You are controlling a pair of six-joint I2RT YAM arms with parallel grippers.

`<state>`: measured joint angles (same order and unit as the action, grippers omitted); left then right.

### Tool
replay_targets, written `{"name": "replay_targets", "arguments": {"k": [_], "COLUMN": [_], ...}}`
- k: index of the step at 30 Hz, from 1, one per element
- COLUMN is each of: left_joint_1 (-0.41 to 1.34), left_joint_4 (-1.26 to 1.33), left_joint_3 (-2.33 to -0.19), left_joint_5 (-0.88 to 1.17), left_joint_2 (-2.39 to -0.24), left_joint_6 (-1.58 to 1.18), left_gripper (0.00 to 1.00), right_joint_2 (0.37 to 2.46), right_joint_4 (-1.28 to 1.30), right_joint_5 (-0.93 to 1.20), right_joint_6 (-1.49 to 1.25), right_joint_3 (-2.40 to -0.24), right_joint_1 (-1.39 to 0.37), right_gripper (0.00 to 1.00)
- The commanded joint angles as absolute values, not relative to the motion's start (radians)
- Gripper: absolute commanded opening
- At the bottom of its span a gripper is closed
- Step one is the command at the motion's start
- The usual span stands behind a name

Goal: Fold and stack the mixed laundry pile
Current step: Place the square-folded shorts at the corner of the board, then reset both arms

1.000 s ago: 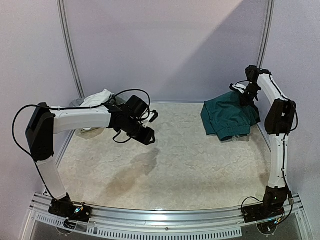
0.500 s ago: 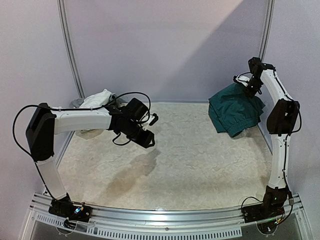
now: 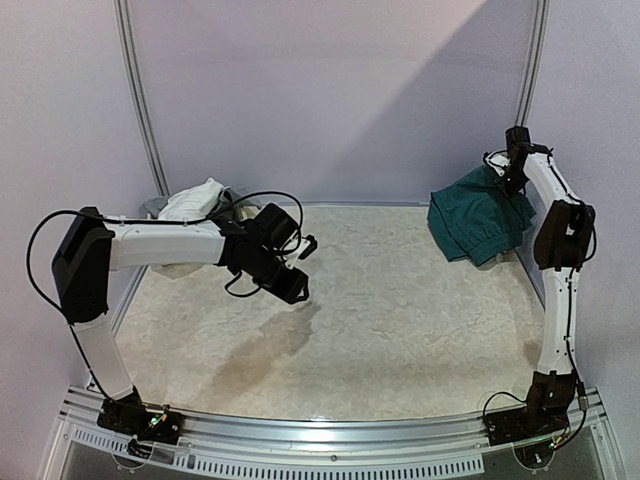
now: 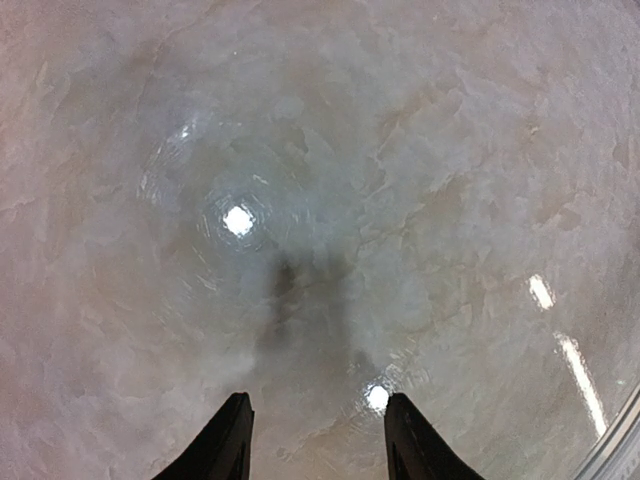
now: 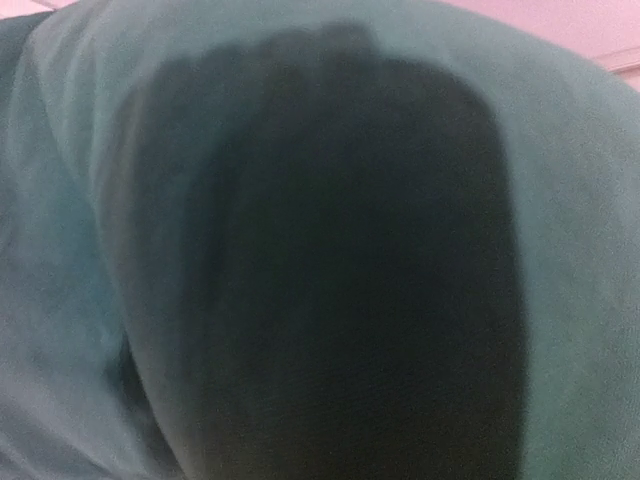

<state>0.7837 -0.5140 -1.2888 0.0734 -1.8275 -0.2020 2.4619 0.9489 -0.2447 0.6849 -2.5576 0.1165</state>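
The right gripper (image 3: 513, 170), clamped on the dark teal-green fabric shorts (image 3: 478, 222) above the far right corner of the beige table (image 3: 380, 330), should set them down there. The left gripper (image 4: 318, 405) hovers, jaws parted, holding nothing.

Your pale marbled tabletop (image 4: 420, 200) is smooth and glossy, throwing back lamp glints. The teal-green shorts (image 3: 478, 222), upper right, are soft matt cloth; the white cloth (image 3: 192, 200), upper left, looks matt too. The rail (image 3: 330, 435) along the bottom is ribbed bare metal, and the left arm shell (image 3: 160, 242) is smooth white plastic.
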Motion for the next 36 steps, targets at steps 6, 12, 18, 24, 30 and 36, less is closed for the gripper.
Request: {"name": "replay_targets", "arguments": {"k": [6, 12, 18, 24, 30, 36], "left_joint_1": [0.820, 0.832, 0.836, 0.834, 0.830, 0.791], "left_joint_4": [-0.543, -0.542, -0.525, -0.566, -0.559, -0.426], "left_joint_3": [-1.285, -1.296, -1.260, -1.237, -1.191, -1.044], "left_joint_5": [0.057, 0.050, -0.047, -0.264, -0.409, -0.487], "left_joint_2": [-1.810, -1.809, -1.746, -1.606, -1.428, -1.249], "left_joint_6": [-0.198, -0.201, -0.195, -0.155, -0.124, -0.118], "left_gripper": [0.46, 0.46, 0.46, 0.66, 1.00, 1.00], "right_joint_2": [2.504, 2.317, 2.096, 1.729, 1.315, 1.011], "right_joint_4": [0.775, 0.818, 0.901, 0.705, 0.449, 0.283], "right_joint_5": [-0.342, -0.191, 0.124, 0.402, 0.564, 0.404], "right_joint_6": [0.568, 0.502, 0.444, 0.280, 0.311, 0.076], "right_joint_3": [-2.496, -2.365, -2.147, -1.638, -1.161, -0.928], "right_joint_1": [0.118, 0.102, 0.081, 0.069, -0.017, -0.058], "right_gripper": [0.65, 0.72, 0.88, 0.99, 0.99, 0.99]}}
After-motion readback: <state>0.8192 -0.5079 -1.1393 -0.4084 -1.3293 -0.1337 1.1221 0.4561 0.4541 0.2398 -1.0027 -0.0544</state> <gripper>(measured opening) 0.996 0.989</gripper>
